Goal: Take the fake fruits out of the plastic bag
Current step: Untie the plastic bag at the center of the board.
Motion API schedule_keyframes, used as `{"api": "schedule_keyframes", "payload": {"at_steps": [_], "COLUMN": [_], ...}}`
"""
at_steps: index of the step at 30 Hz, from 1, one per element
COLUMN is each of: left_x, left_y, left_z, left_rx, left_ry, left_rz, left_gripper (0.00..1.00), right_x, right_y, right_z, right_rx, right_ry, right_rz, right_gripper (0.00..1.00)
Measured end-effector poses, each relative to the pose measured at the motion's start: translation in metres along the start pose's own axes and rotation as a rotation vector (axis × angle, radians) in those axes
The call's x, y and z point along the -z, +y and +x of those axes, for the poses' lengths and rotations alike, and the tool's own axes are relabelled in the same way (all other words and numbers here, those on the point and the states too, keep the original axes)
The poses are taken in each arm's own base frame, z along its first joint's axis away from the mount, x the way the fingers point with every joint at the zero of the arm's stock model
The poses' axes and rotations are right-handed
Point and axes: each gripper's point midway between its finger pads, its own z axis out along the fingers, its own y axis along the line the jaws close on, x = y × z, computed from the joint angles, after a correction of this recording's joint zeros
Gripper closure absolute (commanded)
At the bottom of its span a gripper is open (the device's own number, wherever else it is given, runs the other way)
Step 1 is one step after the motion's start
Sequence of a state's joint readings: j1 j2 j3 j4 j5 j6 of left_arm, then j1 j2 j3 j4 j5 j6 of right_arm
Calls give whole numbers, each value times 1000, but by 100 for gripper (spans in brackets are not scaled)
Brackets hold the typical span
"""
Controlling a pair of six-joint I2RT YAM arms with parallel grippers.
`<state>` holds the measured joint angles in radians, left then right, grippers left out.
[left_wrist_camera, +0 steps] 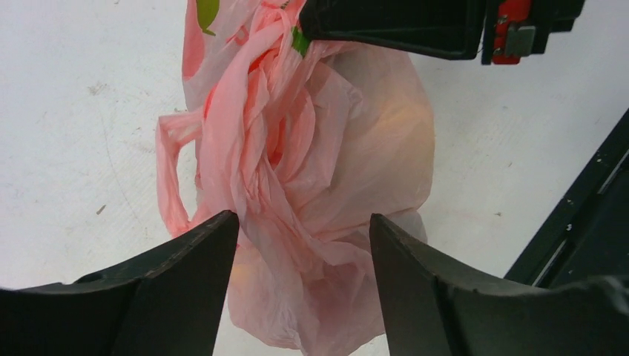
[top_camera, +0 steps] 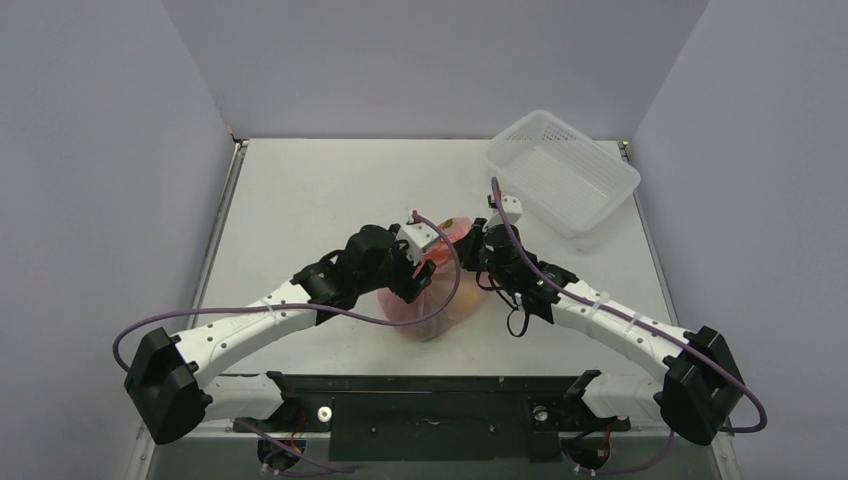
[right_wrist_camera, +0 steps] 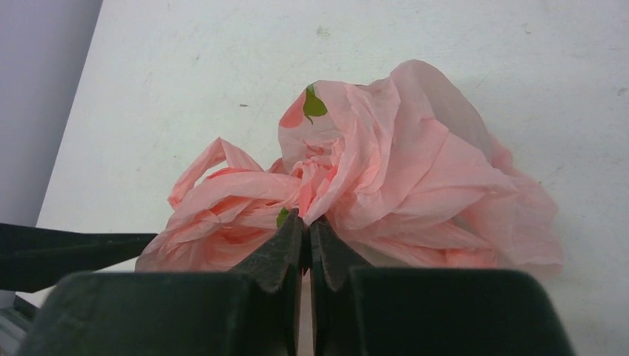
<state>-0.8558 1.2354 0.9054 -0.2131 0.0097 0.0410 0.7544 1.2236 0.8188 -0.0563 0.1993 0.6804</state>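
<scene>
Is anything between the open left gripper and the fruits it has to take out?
Yes, the pink bag itself. Its twisted film sits between the open jaws of the left gripper, and the right gripper is pinched shut on a fold. No fruit lies bare; only an orange tint shows through the film.

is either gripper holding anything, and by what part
The right gripper is shut on the plastic bag, pinching a bunched fold of its film. The left gripper is open, holding nothing.
</scene>
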Motion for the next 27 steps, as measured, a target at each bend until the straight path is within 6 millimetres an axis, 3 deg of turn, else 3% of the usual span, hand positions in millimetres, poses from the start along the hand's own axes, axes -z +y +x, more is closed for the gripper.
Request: {"api": "schedule_keyframes", "payload": {"at_steps": [3,7,10,13,15,21,24,27], "left_x": [6,14,18,18,18,12,8,4], "left_y": [0,2,6,8,8,4,2,2], "left_z": [-8,-18,-23,-24,-23,-17,-12,-8], "left_rx": [2,6,10,16,17,13,13,13], "left_ry": [-29,-70,-94,-100,-98,-76,-58,-41], "left_rz": [2,-4,-20,-28,-27,1,10,11], "left_gripper": [22,21,28,46,54,56,71,75], "right_x": [2,8,13,17,19,23,25,27], "right_y": [5,10,11,10,11,20,26,31], "right_z": [3,7,11,16,19,26,28,32], "right_rx": [10,30,40,44,43,53,57,64], "right_ry": [6,11,20,28,30,40,41,47], "right_rz": [-42,-97,-127,-145,-157,-195,-212,-226], "right_gripper": [100,100,100,100,100,100,100,100]}}
